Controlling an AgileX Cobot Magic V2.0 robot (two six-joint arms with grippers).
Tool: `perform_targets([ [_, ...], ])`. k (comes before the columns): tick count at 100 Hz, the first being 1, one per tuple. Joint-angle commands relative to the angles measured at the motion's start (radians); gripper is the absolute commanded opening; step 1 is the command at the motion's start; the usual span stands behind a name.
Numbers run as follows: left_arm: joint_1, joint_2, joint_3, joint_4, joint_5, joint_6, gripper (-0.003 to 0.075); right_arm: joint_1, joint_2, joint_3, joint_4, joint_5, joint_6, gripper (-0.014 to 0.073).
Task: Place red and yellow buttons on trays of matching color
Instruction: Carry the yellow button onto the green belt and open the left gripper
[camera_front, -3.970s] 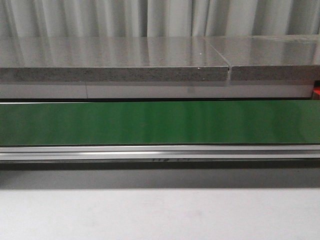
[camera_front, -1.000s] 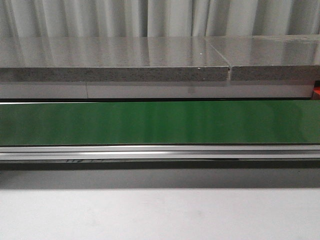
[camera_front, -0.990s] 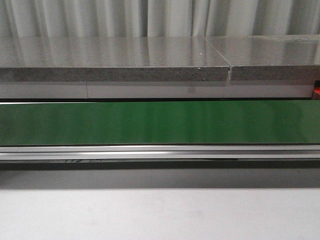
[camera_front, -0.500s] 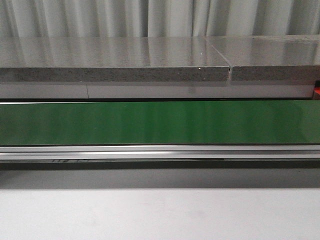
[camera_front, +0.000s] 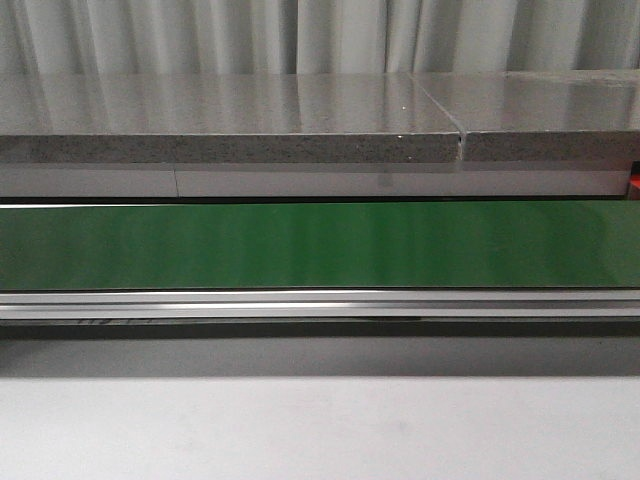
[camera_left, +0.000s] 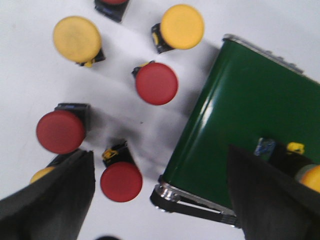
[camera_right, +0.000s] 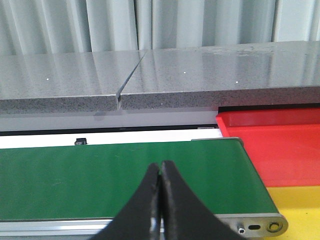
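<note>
Several red and yellow buttons lie on the white table in the left wrist view: red buttons (camera_left: 156, 83), (camera_left: 60, 131), (camera_left: 120, 181) and yellow buttons (camera_left: 77, 39), (camera_left: 182, 26). Another yellow button (camera_left: 311, 178) sits on the green belt (camera_left: 240, 115), partly hidden by a finger. My left gripper (camera_left: 160, 152) hangs open above the belt's end, holding nothing. My right gripper (camera_right: 161, 165) is shut and empty over the green belt (camera_right: 100, 180). The red tray (camera_right: 280, 145) and yellow tray (camera_right: 300, 205) lie past that belt's end. The front view shows no buttons or grippers, only a bit of the red tray at its right edge.
A green conveyor belt (camera_front: 320, 245) runs across the front view with a metal rail (camera_front: 320, 305) along its near side. Behind it stands a grey stone ledge (camera_front: 230, 120) and a curtain. White table (camera_front: 320, 430) lies in front.
A faint dark mark under the belt's rail has drifted left in the front view. Nothing else differs there.
</note>
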Motion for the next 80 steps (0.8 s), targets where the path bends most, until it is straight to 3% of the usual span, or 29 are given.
perform_targets([
  [1, 0.029, -0.054, 0.008, 0.007, 0.032, -0.005, 0.0533, -0.007, -0.013, -0.014, -0.01, -0.077, -0.002, -0.0065],
  [43, 0.143, -0.042, 0.096, 0.05, -0.033, 0.001, 0.0533, -0.007, -0.013, -0.014, -0.01, -0.077, -0.002, -0.0065],
  [80, 0.147, 0.052, 0.096, 0.043, -0.08, 0.025, 0.0533, -0.007, -0.013, -0.014, -0.01, -0.077, -0.002, -0.0065],
])
